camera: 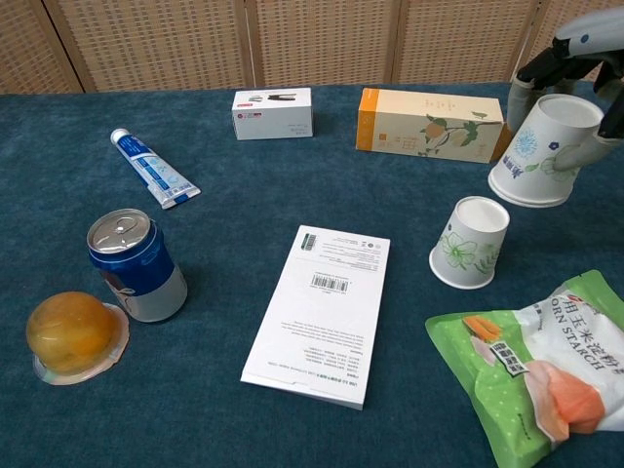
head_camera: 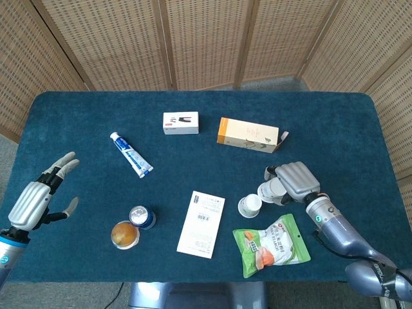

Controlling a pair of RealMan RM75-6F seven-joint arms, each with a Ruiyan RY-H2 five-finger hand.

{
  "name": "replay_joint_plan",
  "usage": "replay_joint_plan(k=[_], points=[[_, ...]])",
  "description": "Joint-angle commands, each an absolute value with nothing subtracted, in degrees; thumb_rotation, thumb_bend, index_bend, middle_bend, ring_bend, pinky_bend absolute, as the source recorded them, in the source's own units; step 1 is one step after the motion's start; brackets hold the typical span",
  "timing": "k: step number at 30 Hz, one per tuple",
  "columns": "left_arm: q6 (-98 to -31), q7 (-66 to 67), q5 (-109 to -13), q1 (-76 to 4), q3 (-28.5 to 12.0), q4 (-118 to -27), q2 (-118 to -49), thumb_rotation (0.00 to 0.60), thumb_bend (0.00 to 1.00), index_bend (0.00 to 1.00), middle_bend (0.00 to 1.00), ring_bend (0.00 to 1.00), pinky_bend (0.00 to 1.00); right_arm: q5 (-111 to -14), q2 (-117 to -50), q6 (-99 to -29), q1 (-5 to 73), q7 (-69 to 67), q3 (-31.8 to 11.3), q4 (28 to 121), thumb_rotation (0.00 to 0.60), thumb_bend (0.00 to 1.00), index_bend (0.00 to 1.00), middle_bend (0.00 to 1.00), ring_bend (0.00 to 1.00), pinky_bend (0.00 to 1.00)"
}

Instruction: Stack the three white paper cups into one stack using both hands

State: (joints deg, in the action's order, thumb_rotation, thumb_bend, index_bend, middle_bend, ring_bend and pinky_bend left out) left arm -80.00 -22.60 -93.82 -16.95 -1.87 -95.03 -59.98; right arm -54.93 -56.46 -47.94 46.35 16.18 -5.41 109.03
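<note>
Head view: the right hand (head_camera: 295,181) grips a white paper cup, the held cup (head_camera: 270,190), fingers wrapped over its top and side. This cup is upside down and tilted, clear of the table (head_camera: 335,129). In the chest view the same hand (camera: 577,41) shows at the upper right edge, and the held cup (camera: 546,150) carries a blue flower print.

Landmark: the second cup (camera: 470,242), upside down on the table with a green leaf print. The held cup is just beside it, up and to the right, not touching it. Only these two cups can be made out; whether the held one is a single cup or two nested cannot be told.

The green bag (camera: 541,366) lies just below and right of the second cup. The leaflet (camera: 320,310) lies to its left. The can (camera: 135,264) stands well to the left of it, with the orange jelly cup (camera: 70,335) just in front of the can and to its left. The orange box (camera: 431,124) lies behind the second cup; the white box (camera: 272,112) is behind and to the left. The tube (camera: 154,180) lies far left.

The left hand (head_camera: 38,198) is well apart from the second cup, at the far left edge, fingers spread, holding nothing.
</note>
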Motion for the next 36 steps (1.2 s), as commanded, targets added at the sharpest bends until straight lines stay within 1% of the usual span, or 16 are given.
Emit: replay_joint_plan(k=[1, 11, 36], points=[[-79.98, -22.72, -93.91, -17.00, -1.79, -94.91, -60.03, 0.600, 0.49, 0.00, 0.00, 0.00, 0.15, -54.62, -56.44, -47.98, 46.41, 17.16, -5.06, 110.00, 0.600, 0.24, 0.37, 0.52, 0.47, 0.88], [-79.82, -23.96, -94.12, -17.17, -1.36, -93.56, -60.62, 0.600, 0.49, 0.00, 0.00, 0.00, 0.15, -52.56, -57.23, -48.47, 47.29, 20.28, -4.65, 112.16, 0.600, 0.23, 0.36, 0.52, 0.47, 0.87], [-80.83, -27.05, -94.24, -16.85, -0.70, -90.36, -61.49, 0.600, 0.49, 0.00, 0.00, 0.00, 0.14, -48.29, -60.08, -49.33, 50.05, 24.73, -4.27, 113.31, 0.600, 0.22, 0.36, 0.52, 0.47, 0.87]])
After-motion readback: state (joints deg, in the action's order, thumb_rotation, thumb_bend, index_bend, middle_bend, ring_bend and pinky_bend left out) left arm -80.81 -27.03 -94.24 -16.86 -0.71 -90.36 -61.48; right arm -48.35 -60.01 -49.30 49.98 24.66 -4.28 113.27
